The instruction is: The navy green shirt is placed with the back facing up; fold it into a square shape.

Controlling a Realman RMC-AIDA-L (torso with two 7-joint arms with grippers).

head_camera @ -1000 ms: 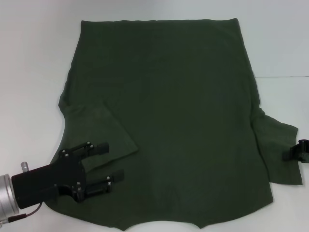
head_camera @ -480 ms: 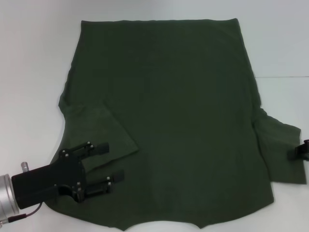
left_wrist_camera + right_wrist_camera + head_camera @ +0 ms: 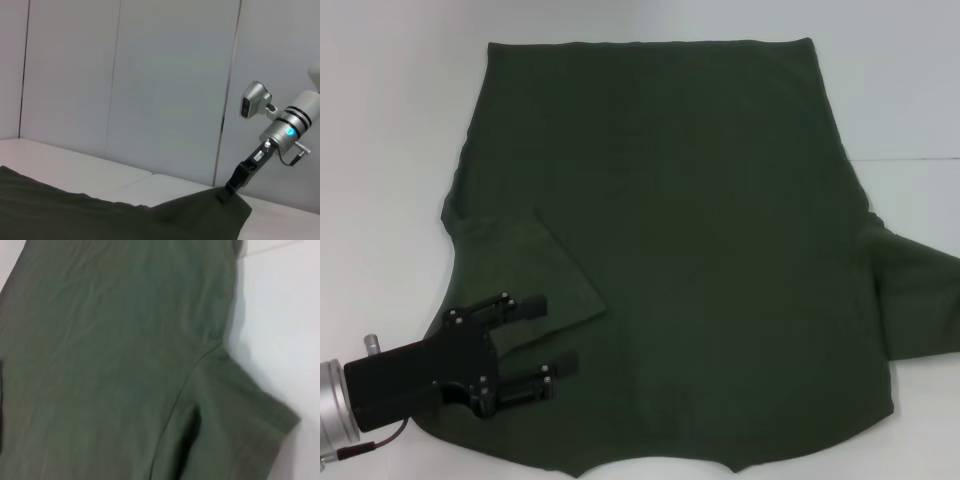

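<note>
The navy green shirt [image 3: 700, 230] lies spread flat on the white table, hem at the far side. Its left sleeve [image 3: 535, 275] is folded inward onto the body. My left gripper [image 3: 548, 335] hovers open over the shirt's near left corner, its fingers just near of that folded sleeve. The right sleeve [image 3: 915, 305] is stretched out to the right edge of the head view. My right gripper [image 3: 230, 187] shows only in the left wrist view, shut on the sleeve tip, which rises to a peak there. The right wrist view looks down on the sleeve seam [image 3: 200, 360].
The white table [image 3: 390, 150] surrounds the shirt, with bare surface to the left and far right. A joint between table panels [image 3: 910, 160] runs on the right. Grey wall panels [image 3: 150, 75] stand behind the table.
The right gripper has moved rightward out of the head view, drawing the right sleeve out straighter and wider. The left gripper has stayed in place.
</note>
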